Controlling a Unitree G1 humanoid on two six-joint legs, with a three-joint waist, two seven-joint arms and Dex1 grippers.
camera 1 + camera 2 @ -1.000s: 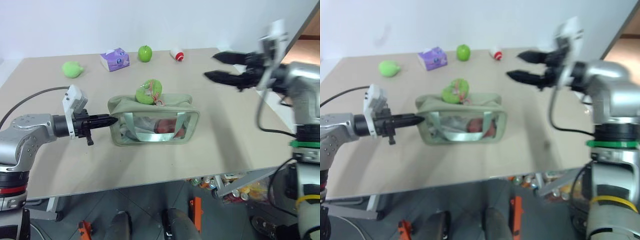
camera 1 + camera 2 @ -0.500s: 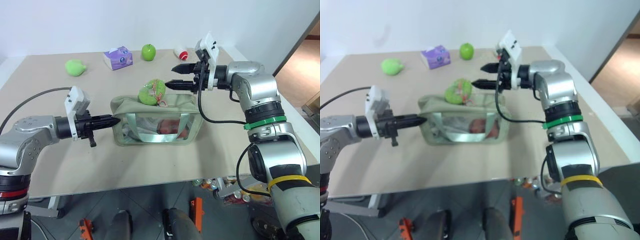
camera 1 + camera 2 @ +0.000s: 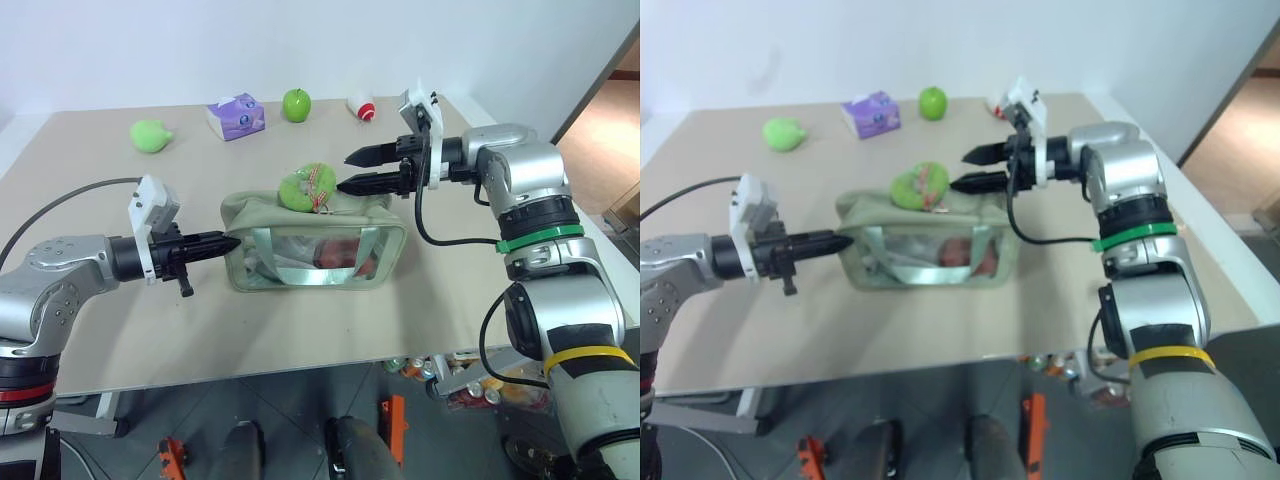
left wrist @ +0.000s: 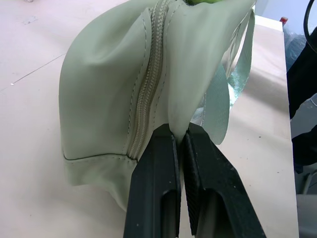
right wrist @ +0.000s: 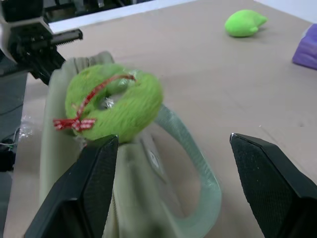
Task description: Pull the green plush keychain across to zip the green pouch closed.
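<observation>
The green pouch (image 3: 310, 250) stands mid-table, its top zipper running left to right. On top of it, near the middle, rests the green plush keychain (image 3: 306, 187), a lime ring with a red cord. My left gripper (image 3: 226, 242) is shut on the fabric at the pouch's left end; in the left wrist view its fingers (image 4: 158, 163) pinch the pouch (image 4: 109, 74) beside the zipper. My right gripper (image 3: 345, 172) hovers open just right of the keychain, pointing left at it. In the right wrist view the keychain (image 5: 111, 101) lies ahead of the spread fingers, untouched.
Along the table's far edge lie a lime plush blob (image 3: 150, 135), a purple tissue box (image 3: 236, 116), a green apple (image 3: 295, 104) and a small red-and-white object (image 3: 359, 106). The table's right edge (image 3: 560, 250) runs under my right arm.
My right arm has swung in from the far right toward the pouch, and its open fingers now sit close beside the keychain. The left gripper kept its hold.
</observation>
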